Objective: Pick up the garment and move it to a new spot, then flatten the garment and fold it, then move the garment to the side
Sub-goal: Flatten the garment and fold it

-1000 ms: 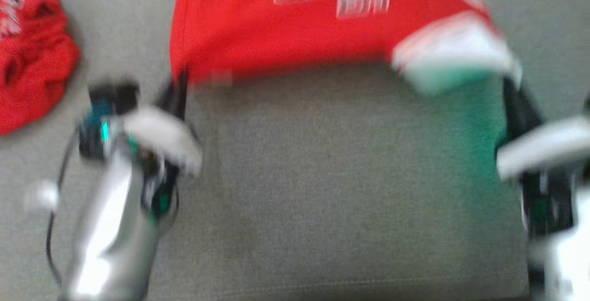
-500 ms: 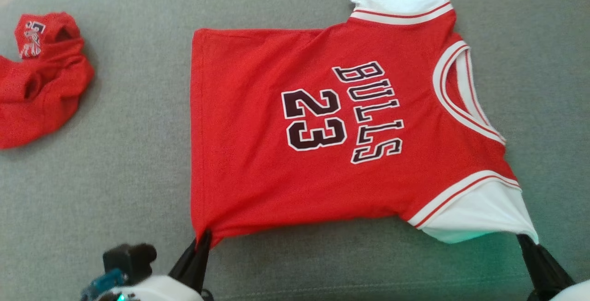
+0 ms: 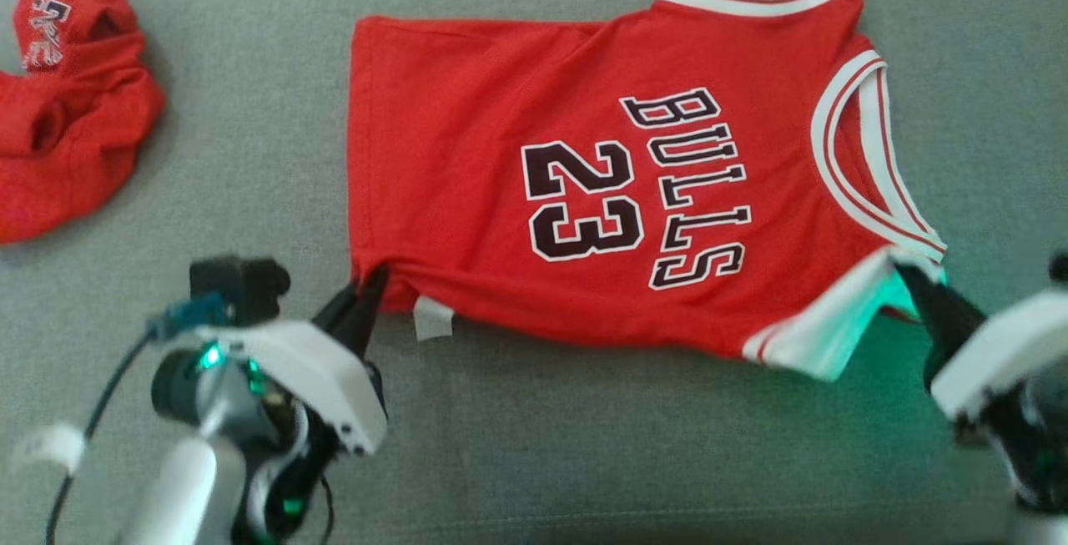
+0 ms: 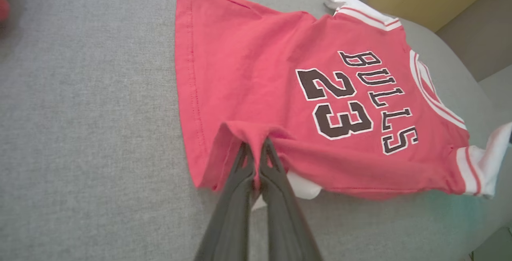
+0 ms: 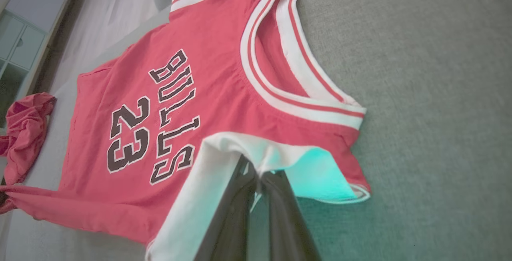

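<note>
Now the left gripper (image 3: 370, 285) and right gripper (image 3: 903, 271), pinching near corners of the red Bulls jersey (image 3: 501, 111) (hem and white sleeve), have carried that edge inward over the grey cushion (image 3: 584, 445): fold begun.

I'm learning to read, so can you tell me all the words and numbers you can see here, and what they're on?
"BULLS": black letters edged in white, on the red jersey.
"23": right beside that word, on the same jersey.
Print on the crumpled red garment: too blurred to read.
The white tag at the jersey's hem: nothing readable on it.
</note>
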You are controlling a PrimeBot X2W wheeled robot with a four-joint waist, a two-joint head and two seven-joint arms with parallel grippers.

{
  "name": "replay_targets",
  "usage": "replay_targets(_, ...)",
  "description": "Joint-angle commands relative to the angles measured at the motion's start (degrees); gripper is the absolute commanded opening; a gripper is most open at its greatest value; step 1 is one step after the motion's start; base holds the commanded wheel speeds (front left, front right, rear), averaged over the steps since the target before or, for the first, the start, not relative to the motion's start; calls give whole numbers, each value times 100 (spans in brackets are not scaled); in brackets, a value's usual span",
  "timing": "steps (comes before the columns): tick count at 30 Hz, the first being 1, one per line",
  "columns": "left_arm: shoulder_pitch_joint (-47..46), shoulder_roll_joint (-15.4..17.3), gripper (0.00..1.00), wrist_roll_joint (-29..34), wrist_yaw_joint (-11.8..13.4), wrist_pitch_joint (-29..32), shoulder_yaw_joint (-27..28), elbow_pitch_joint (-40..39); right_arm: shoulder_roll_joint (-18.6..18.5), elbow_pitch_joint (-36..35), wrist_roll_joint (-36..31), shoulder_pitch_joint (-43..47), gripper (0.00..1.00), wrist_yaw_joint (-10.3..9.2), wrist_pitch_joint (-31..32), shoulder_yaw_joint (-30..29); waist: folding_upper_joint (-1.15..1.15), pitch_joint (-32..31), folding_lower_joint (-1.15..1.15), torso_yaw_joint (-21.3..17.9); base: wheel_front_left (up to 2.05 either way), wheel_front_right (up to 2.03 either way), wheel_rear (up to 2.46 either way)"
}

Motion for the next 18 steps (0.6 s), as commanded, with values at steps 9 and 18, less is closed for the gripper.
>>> replay_targets(9, -1113, 273, 0, -26, -187, 490, 118, 726, -243, 696, -521, -1542, 0, 42, 398, 37, 0, 244, 1, 74, 0, 0, 0)
replay_targets(18, -1321, 224, 100, 84, -32, 183, 213, 1084, -450, 1024, -711, -2012, 100, 42, -500, 219, 0, 280, 1, 34, 0, 0, 0)
